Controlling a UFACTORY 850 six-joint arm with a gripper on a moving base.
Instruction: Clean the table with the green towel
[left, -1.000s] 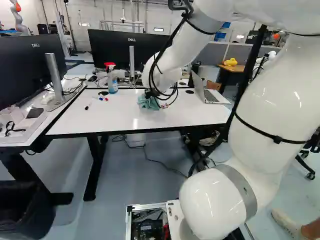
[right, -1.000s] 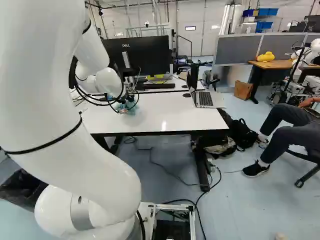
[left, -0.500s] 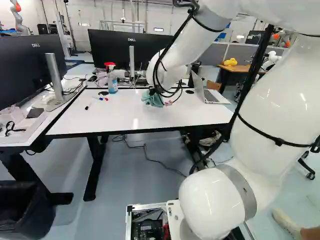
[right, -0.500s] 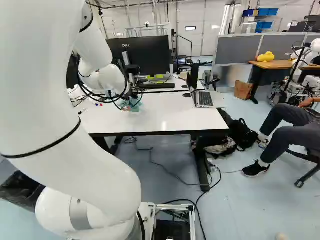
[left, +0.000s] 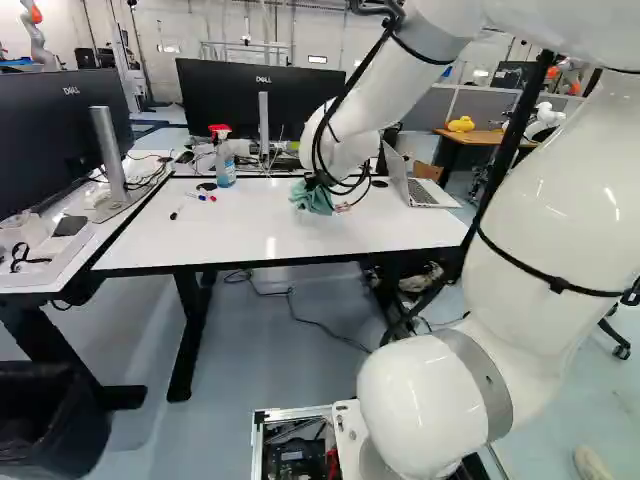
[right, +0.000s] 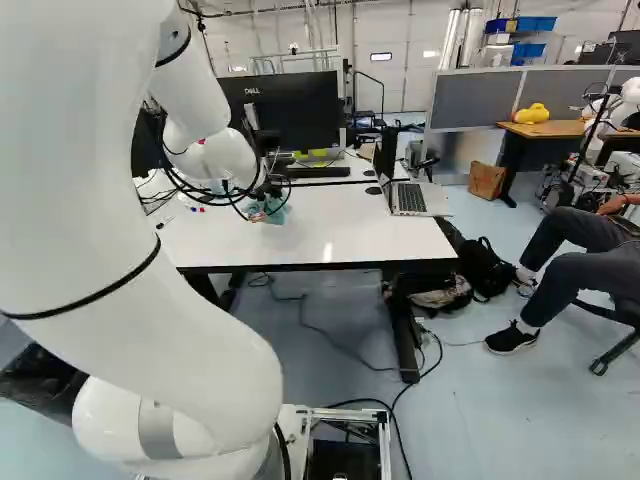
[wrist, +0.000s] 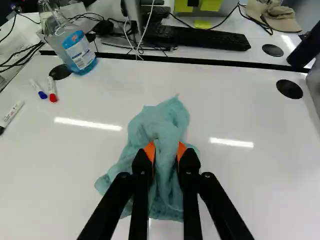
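Spray bottle (wrist: 79, 49) stands at eleven o'clock from the gripper (left: 313, 184), closed on the towel (wrist: 162, 120); markers (wrist: 52, 89) ten, laptop (left: 430, 193) two, bench (left: 230, 230) edge six.

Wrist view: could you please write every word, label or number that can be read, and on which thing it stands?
Nothing here can be read with certainty.
Clear plastic bottle with blue liquid: label print too small.
White markers with black, red and blue ends: print too small.
Black keyboard: any print too small.
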